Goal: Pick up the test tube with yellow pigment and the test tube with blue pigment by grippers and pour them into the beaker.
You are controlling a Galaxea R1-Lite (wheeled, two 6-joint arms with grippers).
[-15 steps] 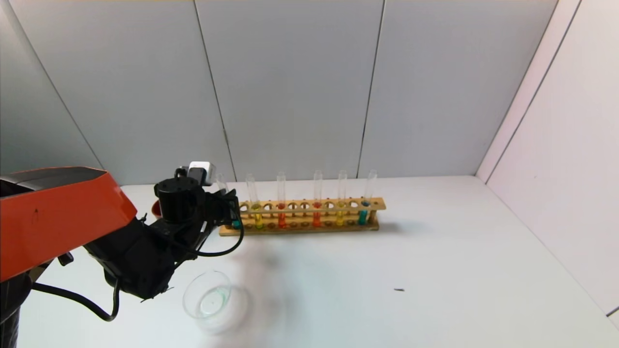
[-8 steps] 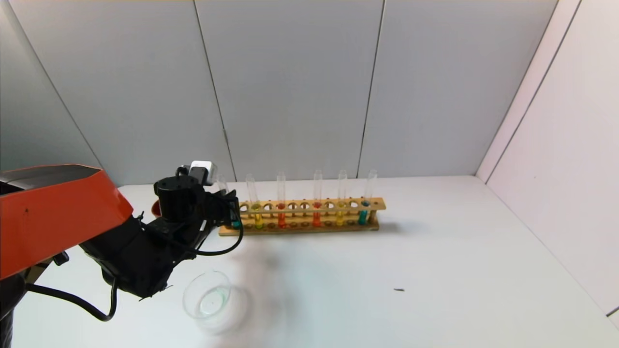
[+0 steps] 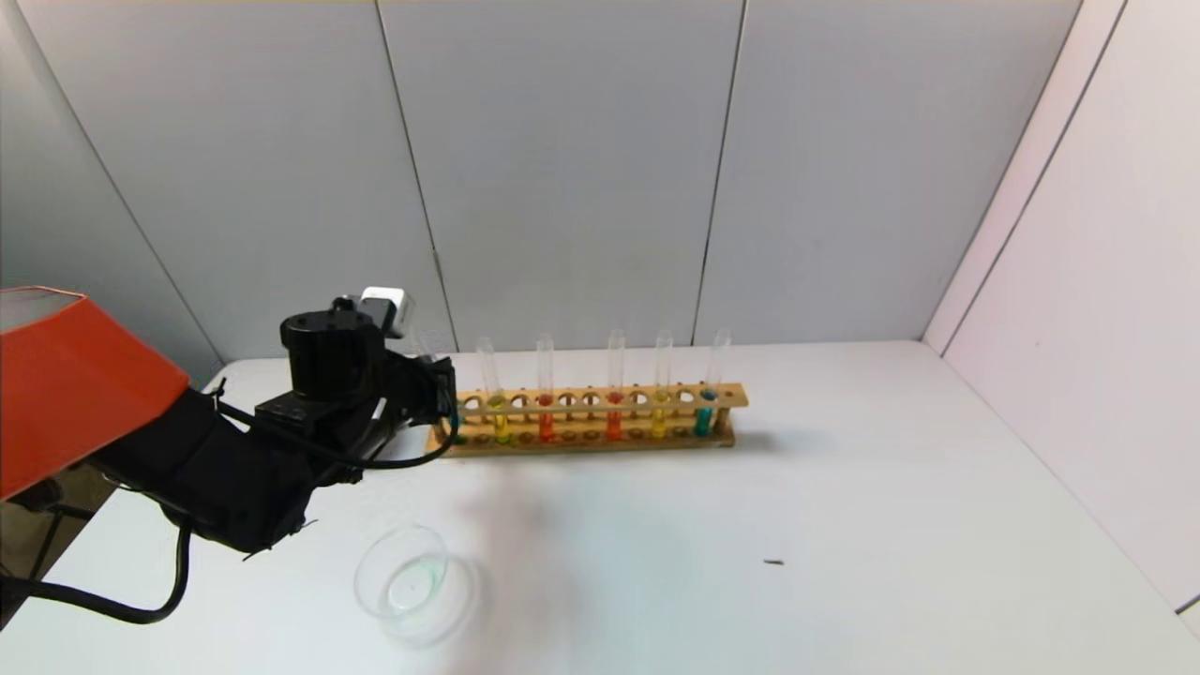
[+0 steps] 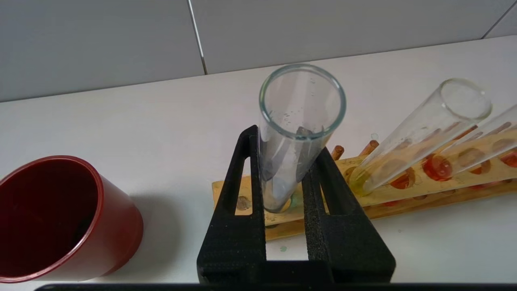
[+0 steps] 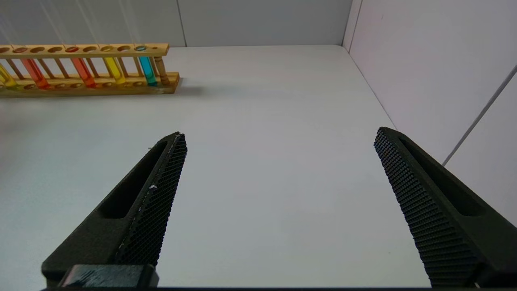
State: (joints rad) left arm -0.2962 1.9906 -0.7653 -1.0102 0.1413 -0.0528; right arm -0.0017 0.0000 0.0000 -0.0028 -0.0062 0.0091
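Your left gripper (image 4: 288, 178) is clamped on a tube (image 4: 297, 133) in the rack's (image 4: 404, 190) end hole; lift crooked and glass binds. Right gripper (image 5: 278, 202) gapes, idle.

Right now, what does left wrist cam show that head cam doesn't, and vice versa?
Left wrist only: the dark red cup beside the rack, and the left gripper shut on a clear test tube that stands in the rack's end hole, seen down its open mouth.

Head only: the beaker on the white table nearer the robot, and the teal tube at the rack's right end.

Both: the wooden rack and the lime-yellow tube next to the gripped one.
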